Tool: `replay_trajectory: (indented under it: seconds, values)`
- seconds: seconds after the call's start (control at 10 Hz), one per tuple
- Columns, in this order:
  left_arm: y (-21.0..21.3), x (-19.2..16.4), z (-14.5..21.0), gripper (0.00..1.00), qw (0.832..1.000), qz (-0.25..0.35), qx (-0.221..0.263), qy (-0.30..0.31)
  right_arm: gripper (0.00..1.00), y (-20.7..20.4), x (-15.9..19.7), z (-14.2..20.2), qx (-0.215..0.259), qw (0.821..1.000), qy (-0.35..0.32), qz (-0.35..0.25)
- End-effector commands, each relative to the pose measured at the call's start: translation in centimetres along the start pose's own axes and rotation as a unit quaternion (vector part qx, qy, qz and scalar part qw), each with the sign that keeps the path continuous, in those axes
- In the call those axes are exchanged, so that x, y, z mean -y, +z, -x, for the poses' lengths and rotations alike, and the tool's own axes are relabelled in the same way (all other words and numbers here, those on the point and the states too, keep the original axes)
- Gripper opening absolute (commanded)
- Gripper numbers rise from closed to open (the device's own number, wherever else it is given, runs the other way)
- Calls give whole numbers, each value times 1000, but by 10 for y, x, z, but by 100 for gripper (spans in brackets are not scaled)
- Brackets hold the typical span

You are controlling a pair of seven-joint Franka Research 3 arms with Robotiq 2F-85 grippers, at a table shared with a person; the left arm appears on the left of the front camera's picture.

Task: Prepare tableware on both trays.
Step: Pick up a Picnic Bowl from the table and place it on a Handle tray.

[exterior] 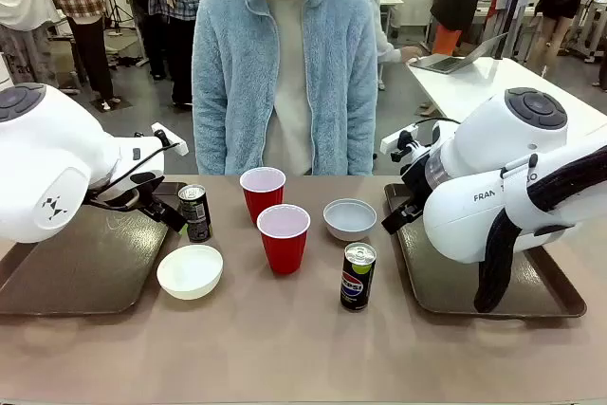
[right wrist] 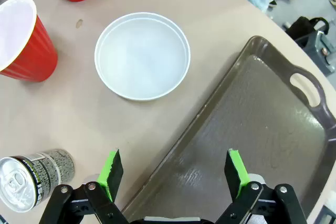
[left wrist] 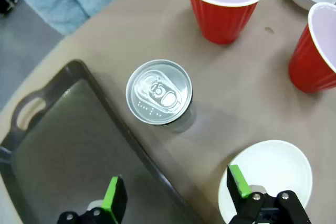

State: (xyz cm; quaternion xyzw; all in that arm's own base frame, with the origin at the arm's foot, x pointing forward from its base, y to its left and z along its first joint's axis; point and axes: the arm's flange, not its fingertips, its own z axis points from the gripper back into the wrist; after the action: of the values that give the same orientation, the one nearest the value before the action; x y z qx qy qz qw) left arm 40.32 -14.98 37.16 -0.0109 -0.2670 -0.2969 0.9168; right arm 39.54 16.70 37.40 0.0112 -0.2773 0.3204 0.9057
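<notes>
Two red cups stand mid-table, between a dark can and a pale grey-blue bowl. Nearer the front sit a white bowl and a second can. One brown tray lies at the left, the other tray at the right, both bare. My left gripper is open over the left tray's rim, short of the can. My right gripper is open above the right tray's edge, near the grey-blue bowl.
A person in a pale blue fleece stands at the far side of the table, hands out of view. Other people and a laptop on a white table are farther back. Both arms' white bodies hang over the trays.
</notes>
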Motion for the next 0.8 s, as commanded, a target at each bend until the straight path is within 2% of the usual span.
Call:
replay_trajectory:
  seconds: [0.0,0.7]
  values:
    - [0,0,0,100,1000,0,0,0,100,0,0,0,0,1000,0,0]
    - [0,0,0,100,1000,0,0,0,100,0,0,0,0,1000,0,0]
